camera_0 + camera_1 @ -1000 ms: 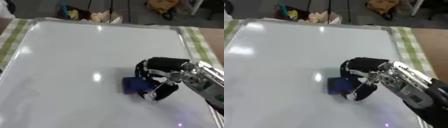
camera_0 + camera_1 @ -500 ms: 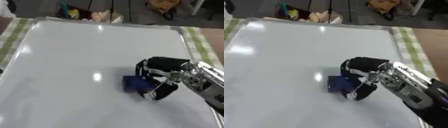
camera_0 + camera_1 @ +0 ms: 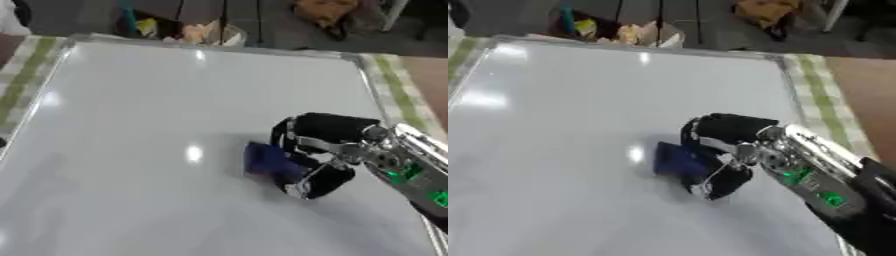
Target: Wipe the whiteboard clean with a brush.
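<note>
White and glossy, the whiteboard (image 3: 131,125) fills nearly the whole view, lying flat on a surface with a green-striped cloth (image 3: 398,92) showing at its edges. No clear marks stand out on it; only lamp glare and a faint grey shade low on the left. The right hand (image 3: 317,150) reaches in from the lower right, fingers and thumb curled round the brush (image 3: 267,160), a small dark blue block pressed to the board right of centre. The left hand is out of sight. Wiping is not under way. To do it well, I judge the brush should stay flat on the board, sweeping in long overlapping passes toward the left and far edges, with the wrist level so no corner lifts.
</note>
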Tool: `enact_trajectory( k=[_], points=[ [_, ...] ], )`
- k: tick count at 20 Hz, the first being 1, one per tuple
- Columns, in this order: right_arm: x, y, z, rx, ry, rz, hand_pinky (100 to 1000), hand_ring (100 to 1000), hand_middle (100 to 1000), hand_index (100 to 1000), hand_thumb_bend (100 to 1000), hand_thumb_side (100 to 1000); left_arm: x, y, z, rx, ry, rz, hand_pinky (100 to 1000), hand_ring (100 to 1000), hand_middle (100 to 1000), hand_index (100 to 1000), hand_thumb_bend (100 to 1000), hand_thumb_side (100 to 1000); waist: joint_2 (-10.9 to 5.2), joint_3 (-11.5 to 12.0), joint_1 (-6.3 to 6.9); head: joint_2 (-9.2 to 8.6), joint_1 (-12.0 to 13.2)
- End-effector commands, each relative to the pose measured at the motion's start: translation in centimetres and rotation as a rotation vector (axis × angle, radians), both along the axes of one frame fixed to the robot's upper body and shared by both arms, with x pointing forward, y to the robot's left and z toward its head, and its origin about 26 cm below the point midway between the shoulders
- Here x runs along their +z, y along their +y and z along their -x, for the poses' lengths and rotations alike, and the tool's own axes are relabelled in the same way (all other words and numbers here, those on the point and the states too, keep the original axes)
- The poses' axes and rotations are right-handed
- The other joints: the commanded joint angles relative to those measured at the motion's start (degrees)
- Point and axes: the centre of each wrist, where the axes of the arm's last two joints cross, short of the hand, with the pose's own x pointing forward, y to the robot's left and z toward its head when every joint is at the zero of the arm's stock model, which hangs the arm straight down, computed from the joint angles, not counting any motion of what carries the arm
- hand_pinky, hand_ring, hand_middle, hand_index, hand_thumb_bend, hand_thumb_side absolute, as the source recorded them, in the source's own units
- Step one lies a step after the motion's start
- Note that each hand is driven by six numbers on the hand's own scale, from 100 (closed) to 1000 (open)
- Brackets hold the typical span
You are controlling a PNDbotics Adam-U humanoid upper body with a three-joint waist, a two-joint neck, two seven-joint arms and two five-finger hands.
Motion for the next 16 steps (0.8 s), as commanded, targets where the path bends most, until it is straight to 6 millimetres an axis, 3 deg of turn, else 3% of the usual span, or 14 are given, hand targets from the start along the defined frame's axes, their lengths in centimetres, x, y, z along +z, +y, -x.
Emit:
enact_trajectory(
  k=[1, 16],
  points=[
    [0.83, -0.13, 0.41, -0.002, -0.028, 0.001, 427, 606, 549, 122, 100, 243, 0.64, 0.02, 0.31, -0.009, -0.027, -0.014, 428, 913, 811, 594, 100, 951, -1.46, -0.14, 0.18, -0.49, 0.04],
    [0.52, -0.58, 0.31, -0.035, -0.016, 0.01, 420, 606, 539, 122, 100, 265, 0.56, 0.07, 0.32, -0.009, -0.023, -0.018, 428, 914, 813, 593, 100, 952, -1.6, -0.62, 0.38, -0.32, -0.2]
  ],
)
